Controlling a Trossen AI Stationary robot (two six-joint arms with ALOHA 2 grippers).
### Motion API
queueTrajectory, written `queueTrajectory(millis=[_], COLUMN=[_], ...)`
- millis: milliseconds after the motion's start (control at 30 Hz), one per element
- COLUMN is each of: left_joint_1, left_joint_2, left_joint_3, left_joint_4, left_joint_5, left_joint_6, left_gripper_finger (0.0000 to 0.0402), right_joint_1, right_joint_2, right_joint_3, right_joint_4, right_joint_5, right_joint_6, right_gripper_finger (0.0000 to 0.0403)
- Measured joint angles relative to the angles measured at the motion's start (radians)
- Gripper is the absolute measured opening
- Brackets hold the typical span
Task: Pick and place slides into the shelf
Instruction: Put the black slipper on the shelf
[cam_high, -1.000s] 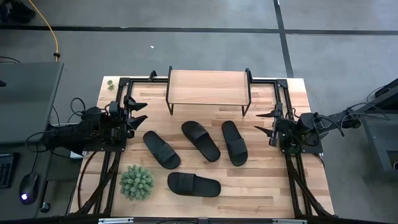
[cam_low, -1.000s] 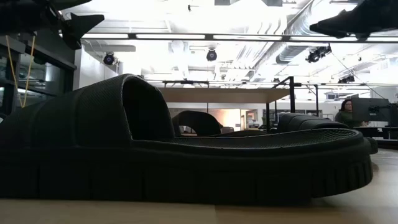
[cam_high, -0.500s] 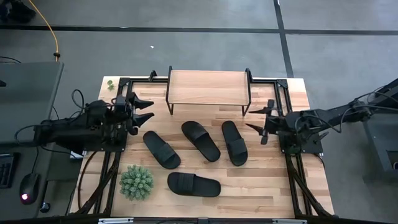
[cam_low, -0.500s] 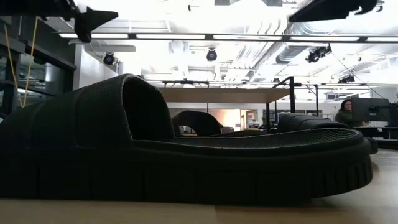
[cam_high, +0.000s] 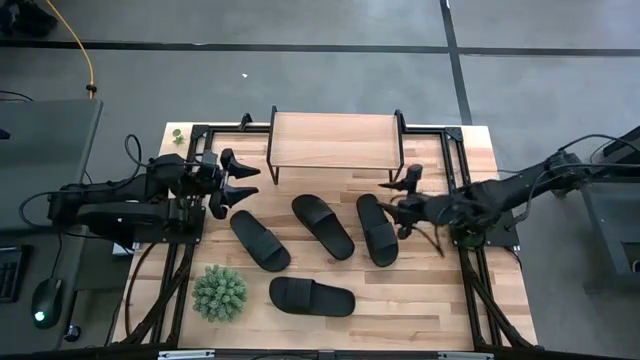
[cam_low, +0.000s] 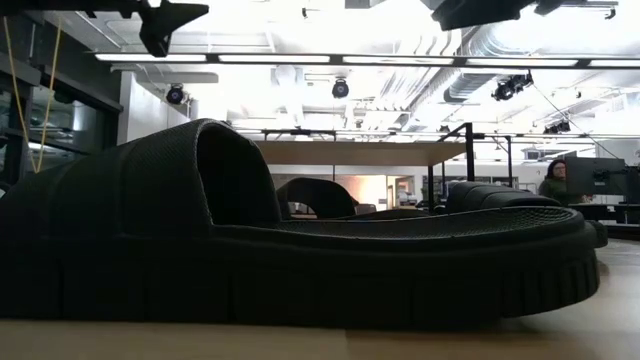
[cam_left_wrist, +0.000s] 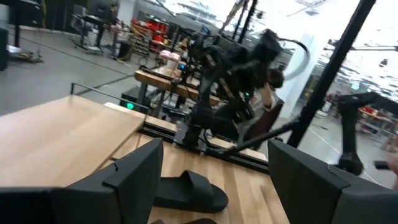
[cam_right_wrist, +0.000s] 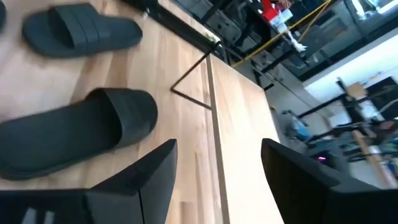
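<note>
Several black slides lie sole-down on the wooden table: one at the left (cam_high: 259, 240), one in the middle (cam_high: 322, 226), one at the right (cam_high: 377, 229) and one nearer the front edge (cam_high: 311, 296). The shelf (cam_high: 336, 140), a light plank on thin black legs, stands at the far edge. My left gripper (cam_high: 250, 183) hovers open, left of the shelf and above the left slide's far end. My right gripper (cam_high: 392, 197) hovers open beside the right slide's far end. The front slide (cam_low: 300, 250) fills the low view. The right wrist view shows the right slide (cam_right_wrist: 74, 140) ahead of the fingers.
A green potted plant (cam_high: 220, 292) stands near the front left, beside the front slide. Black frame rails (cam_high: 168, 280) run along both sides of the table. A small green item (cam_high: 177, 134) sits at the far left corner. A person (cam_low: 553, 180) sits in the room behind.
Both grippers have risen. My right gripper has swung toward the table's left, from its side rail to the right slide's far end, rolling and tipping downward. My left gripper has moved a little toward the table's right. The slides have stayed where they were.
</note>
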Motion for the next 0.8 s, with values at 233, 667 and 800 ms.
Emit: queueTrajectory(millis=[233,667,800], left_joint_1=[0.000,0.000,0.000], left_joint_2=[0.000,0.000,0.000], left_joint_3=[0.000,0.000,0.000], left_joint_4=[-0.005,0.007,0.008], left_joint_5=[-0.007,-0.019,-0.020], left_joint_6=[0.000,0.000,0.000], left_gripper_finger=[0.0271,0.0271,0.0271], right_joint_1=[0.089,0.077,0.044], right_joint_2=[0.149,0.317,0.351], right_joint_3=[0.028,0.030,0.031], right_joint_4=[0.000,0.125,0.169], right_joint_5=[0.147,0.224,0.165], right_joint_6=[-0.018,-0.114,-0.131], right_gripper_finger=[0.0225,0.0225,0.0225])
